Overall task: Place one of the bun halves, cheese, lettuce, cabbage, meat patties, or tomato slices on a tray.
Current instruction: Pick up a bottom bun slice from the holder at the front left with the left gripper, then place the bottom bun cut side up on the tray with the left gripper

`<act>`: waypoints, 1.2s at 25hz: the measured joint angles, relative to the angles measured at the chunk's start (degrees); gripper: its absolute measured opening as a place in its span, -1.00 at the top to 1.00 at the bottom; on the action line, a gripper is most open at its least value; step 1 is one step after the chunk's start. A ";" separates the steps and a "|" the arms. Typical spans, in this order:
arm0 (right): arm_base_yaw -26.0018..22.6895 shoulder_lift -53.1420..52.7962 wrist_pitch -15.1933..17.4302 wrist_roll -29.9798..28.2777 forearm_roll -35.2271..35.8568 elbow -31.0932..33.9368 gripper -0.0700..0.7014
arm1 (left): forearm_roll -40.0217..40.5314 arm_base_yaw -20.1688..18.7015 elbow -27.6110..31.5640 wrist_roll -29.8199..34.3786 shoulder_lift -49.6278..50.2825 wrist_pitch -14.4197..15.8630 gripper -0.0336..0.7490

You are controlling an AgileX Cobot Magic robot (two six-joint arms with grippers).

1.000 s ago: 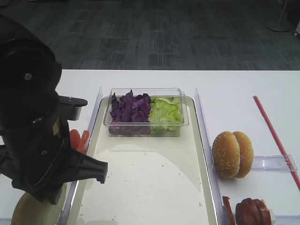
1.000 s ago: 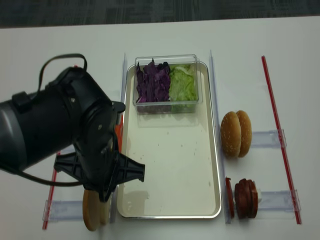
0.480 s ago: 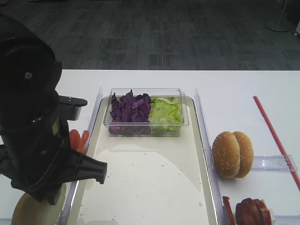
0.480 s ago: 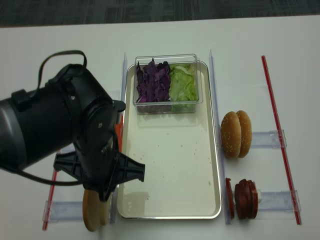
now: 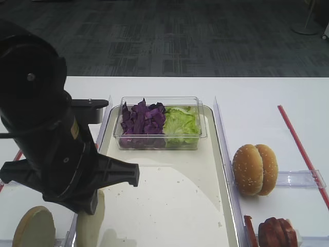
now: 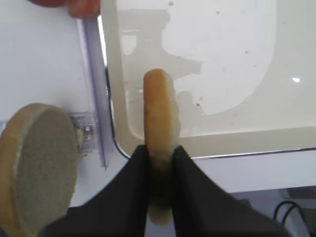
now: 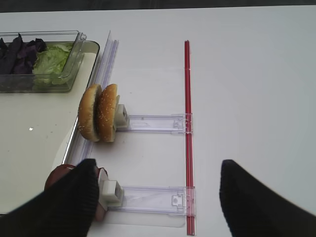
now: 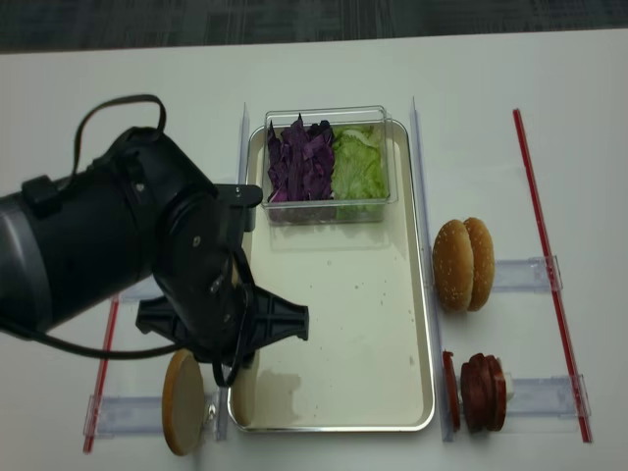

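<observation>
Over the near-left corner of the long cream-white tray with a thin metallic rim [image 8: 417,324], the left gripper [image 6: 160,163] is clamped tight on a flat round bun half with a tan crust [image 6: 159,118], held on edge so its rim points down at the tray floor just inside the left rim. A second flat bun half with a pale cut face [image 8: 183,416] stands on edge outside the tray, just beyond that corner, beside a clear plastic rail [image 6: 94,94]. At the far end of the tray a clear plastic tub [image 8: 327,116] holds dark purple shredded cabbage [image 8: 300,162] on the left and crinkly light green lettuce [image 8: 359,165] on the right; between the tub and the near rim the tray floor lies bare, shaded on its left by the bulky black left arm [image 8: 118,255]. Right of the tray, domed sesame-seeded bun tops [image 8: 465,263] stand on edge close to the right rim, with dark reddish-brown meat patties [image 8: 481,389] nearer. The right gripper [image 7: 158,197] stands wide apart with nothing between its fingers, though only blurred tips show.
</observation>
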 joint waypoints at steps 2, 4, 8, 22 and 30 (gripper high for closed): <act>0.00 0.00 0.00 0.00 0.00 0.00 -0.57 | -3.34 1.48 0.00 2.86 0.00 -1.88 0.69; 0.00 0.00 0.00 0.00 0.00 0.00 -0.57 | -7.42 3.29 0.00 7.17 0.00 -3.91 0.69; 0.00 0.00 0.00 0.00 0.00 0.00 -0.57 | -15.56 5.35 0.00 15.29 0.00 -8.30 0.70; 0.00 0.00 0.00 0.00 -0.09 0.00 -0.57 | -36.39 10.25 0.00 34.17 0.00 -13.23 0.70; 0.00 0.00 0.00 0.00 -0.12 0.00 -0.57 | -57.86 14.81 4.05 53.17 0.00 -12.98 0.70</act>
